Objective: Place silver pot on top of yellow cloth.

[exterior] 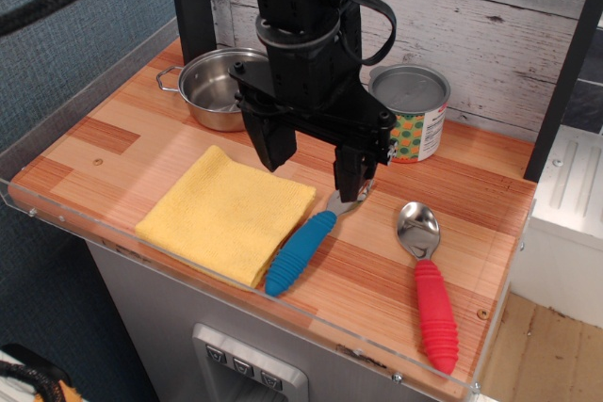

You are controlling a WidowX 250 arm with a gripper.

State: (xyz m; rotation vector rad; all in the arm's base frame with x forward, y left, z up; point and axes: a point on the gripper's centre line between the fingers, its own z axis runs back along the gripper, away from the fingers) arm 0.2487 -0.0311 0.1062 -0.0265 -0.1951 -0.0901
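Steel pot (219,88) sat untouched at back left; gripper (316,162) hung wide open and empty near yellow cloth (226,214). Approach step; next, reach pot.

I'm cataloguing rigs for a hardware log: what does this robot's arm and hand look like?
The arm is matte black, a chunky cylindrical body with a pale silver-grey ring around it. A black cable loops out at its side. The hand is black too: a wide angular block with small screws, ending in two flat, tapering black fingers. No markings are legible.
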